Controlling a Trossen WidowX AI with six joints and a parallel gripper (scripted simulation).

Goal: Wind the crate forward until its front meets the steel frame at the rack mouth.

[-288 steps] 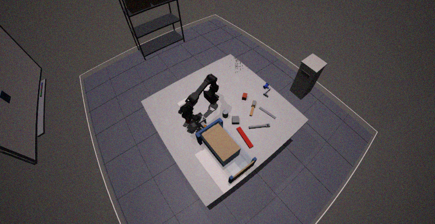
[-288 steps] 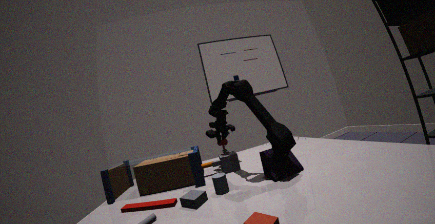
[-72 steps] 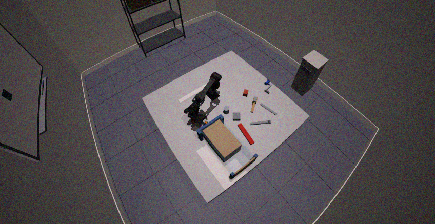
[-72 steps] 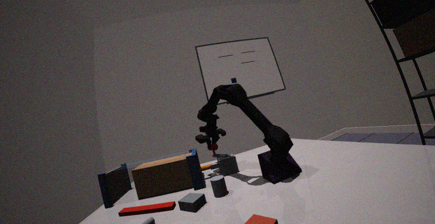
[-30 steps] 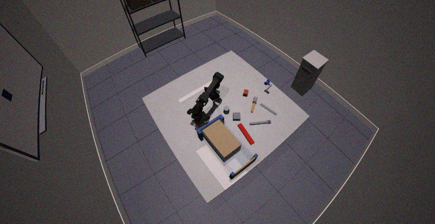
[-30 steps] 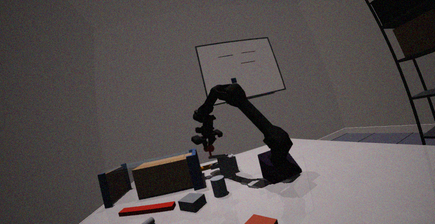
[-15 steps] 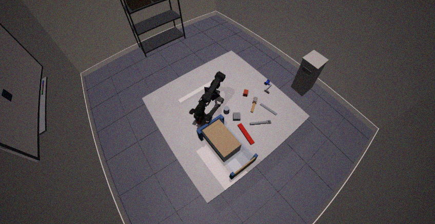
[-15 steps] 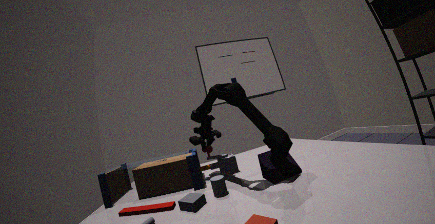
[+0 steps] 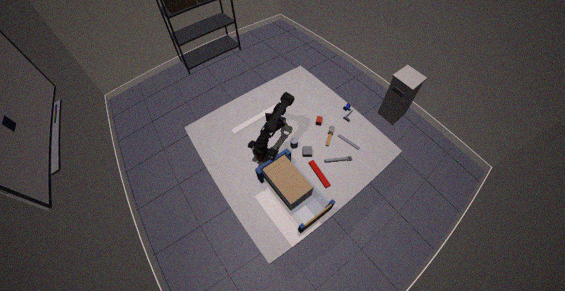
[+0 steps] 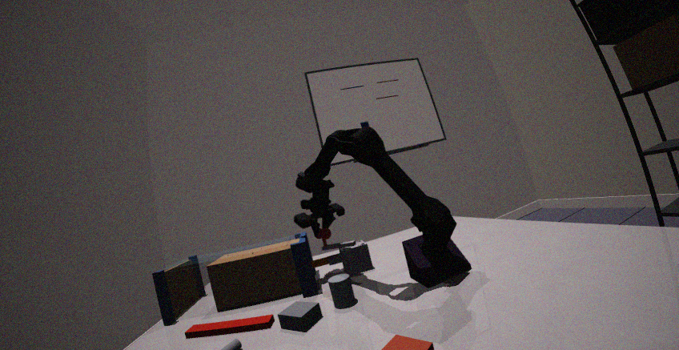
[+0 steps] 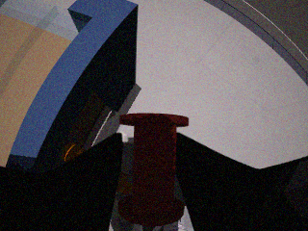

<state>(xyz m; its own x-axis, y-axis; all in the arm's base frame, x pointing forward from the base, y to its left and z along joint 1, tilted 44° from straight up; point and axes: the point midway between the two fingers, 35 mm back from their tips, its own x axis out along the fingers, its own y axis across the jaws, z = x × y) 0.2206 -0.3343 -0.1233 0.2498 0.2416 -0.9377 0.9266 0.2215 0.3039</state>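
My fingers [image 9: 260, 158] [image 10: 323, 233] stand parted around the red, spool-shaped knob [image 9: 260, 156] [image 10: 324, 233] [image 11: 155, 166] of the winch handle. A slim gap shows along one side of its stem, so I judge them released, the knob merely standing between them.

The wood-topped, dark-sided crate [image 9: 287, 181] [image 10: 257, 277] [image 11: 34, 60] sits inside the guard, its front close up to the blue steel frame [image 9: 272, 160] [image 10: 303, 265] [image 11: 72, 82] at the mouth; I can't make out whether the two touch. It looks flat, with no lift at either end. The brown strap [image 10: 326, 261] runs from there towards the grey, blocky winch [image 10: 357, 258].

I expect the crate to be stiff and fairly heavy, dragging rather than gliding, and likely to ride up if wound hard against steel. The handle feels like a rigid lever to me: best taken by the knob's narrow stem, between its flanges, loosely enough to let it swivel.

The winding looks all but finished. Leaving calls for a straight lift — any sideways brush could turn the crank or pull its key.
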